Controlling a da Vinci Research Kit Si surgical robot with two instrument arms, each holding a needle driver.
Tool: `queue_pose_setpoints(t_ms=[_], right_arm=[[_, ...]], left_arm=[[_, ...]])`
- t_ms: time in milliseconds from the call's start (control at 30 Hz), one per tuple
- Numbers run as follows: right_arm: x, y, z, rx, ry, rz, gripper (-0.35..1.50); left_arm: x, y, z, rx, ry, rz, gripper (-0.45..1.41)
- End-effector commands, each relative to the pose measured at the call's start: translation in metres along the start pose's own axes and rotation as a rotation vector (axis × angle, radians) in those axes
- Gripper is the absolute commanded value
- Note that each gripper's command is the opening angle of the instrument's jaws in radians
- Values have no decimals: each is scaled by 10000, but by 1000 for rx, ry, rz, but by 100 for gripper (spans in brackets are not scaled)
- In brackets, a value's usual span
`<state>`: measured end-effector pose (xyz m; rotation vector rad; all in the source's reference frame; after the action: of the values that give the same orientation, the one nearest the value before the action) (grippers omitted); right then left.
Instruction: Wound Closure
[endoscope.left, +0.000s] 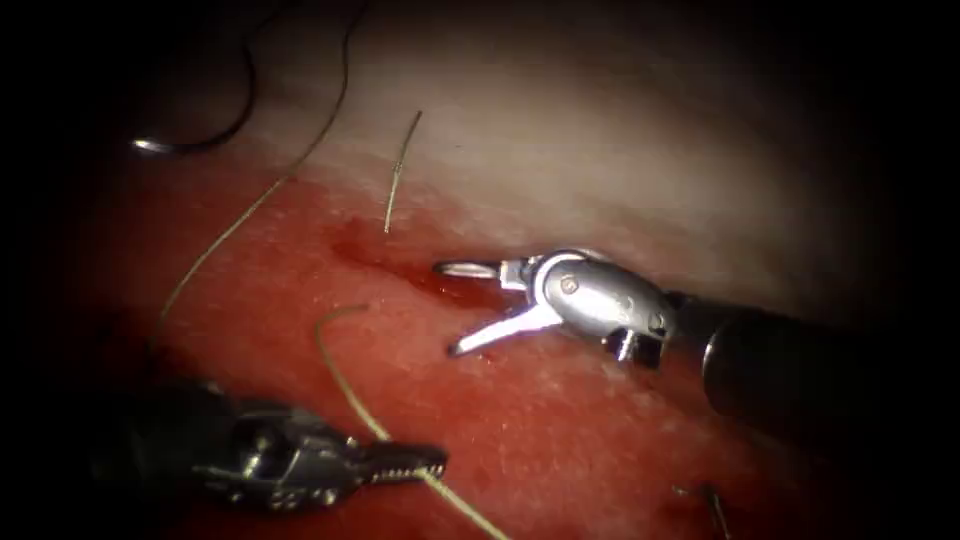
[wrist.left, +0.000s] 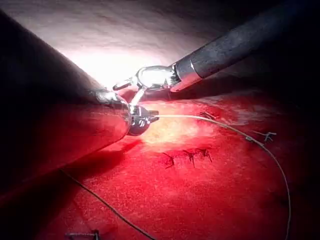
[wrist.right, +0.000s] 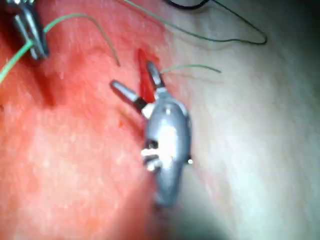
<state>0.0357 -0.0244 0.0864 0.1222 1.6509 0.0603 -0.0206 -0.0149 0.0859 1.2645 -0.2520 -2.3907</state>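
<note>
The endoscope view was dim, with heavy dark vignetting at all edges and light concentrated centrally. Glare marked the right tool (endoscope.left: 455, 308). The left tool (endoscope.left: 425, 463) lay in shadow. The right wrist view was soft and blurred; the left wrist view showed a bright hotspot.

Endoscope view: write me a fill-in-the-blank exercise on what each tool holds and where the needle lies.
1. The left tool has its fingers shut on the ____.
2. The right tool, its fingers spread apart, holds ____.
3. The needle lies on the tissue, held by ____ tool.

Missing words: thread; nothing; neither
</note>
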Motion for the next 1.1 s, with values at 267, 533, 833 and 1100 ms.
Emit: queue_pose_setpoints(t_ms=[267,533,833,1100], right_arm=[[-1,-11,44,81,-5,-85,123],[-1,-20,64,103,-2,-114,130],[4,-28,72,122,3,-104,128],[19,-22,78,101,18,-66,128]], left_arm=[[-5,-1,-2,-10,-9,36,-45],[-8,-1,-1,-22,-11,36,-45],[-20,-2,1,-22,-14,37,-45],[-23,-2,2,-23,-2,37,-45]])
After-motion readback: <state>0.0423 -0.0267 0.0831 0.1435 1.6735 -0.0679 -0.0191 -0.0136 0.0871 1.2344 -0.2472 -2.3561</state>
